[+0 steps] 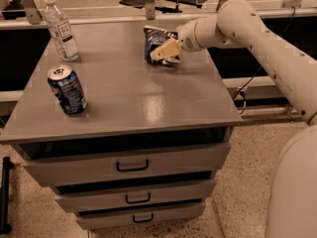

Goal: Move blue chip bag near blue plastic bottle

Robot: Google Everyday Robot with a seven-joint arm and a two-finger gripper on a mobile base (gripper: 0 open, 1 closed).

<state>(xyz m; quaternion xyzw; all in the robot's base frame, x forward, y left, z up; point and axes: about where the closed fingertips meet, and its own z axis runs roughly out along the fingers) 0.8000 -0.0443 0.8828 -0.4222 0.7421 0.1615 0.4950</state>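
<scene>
The blue chip bag (157, 42), dark blue with white lettering, sits at the back right of the grey table top (133, 93). My gripper (165, 50) is right at the bag, over its front right side and touching it. The blue plastic bottle (60, 29), clear with a white cap and a white label, stands upright at the table's back left corner, well away from the bag.
A blue-and-white soda can (67, 89) stands near the table's left front. The table is a cabinet with three drawers (132, 165) below. My white arm (267, 43) reaches in from the right. A rail and chair bases stand behind the table.
</scene>
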